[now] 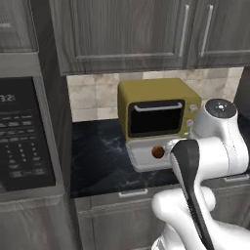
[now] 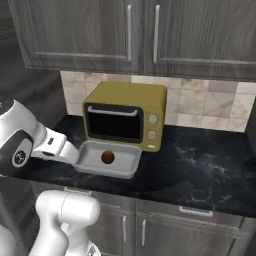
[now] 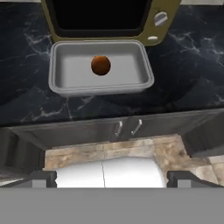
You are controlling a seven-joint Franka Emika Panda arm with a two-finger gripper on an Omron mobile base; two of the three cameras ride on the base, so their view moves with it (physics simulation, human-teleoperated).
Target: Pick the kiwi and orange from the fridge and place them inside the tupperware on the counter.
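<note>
The orange (image 3: 100,64) lies inside the tupperware (image 3: 59,85), a little toward the far wall of the tray and near its middle, so one half of the task looks finished. The tupperware stands on the counter (image 2: 200,165), just in front of the yellow-olive microwave (image 2: 130,107) and almost touching its front. I see no second fruit in the tray: its pale floor is bare around the orange in the hand view, and the right base view agrees. So, as I judge it, the kiwi must be fetched from the fridge and put beside the orange. At the left edge of the left base view a tall grey appliance with a dark control panel (image 1: 22,134) stands next to the counter; whether this is the fridge I cannot say for sure, and its inside is hidden. The hand is pulled back from the counter, on the near side, and its camera looks over the cabinet fronts (image 3: 127,129) and the tan floor tiles (image 3: 109,151) below. The gripper (image 3: 111,177) has its two dark fingertips (image 3: 181,178) standing wide apart at the bottom of the hand view, with nothing between them, so it is open and carries nothing. What is left: go to the fridge, take the kiwi, come back, and lay it in the tray.
</note>
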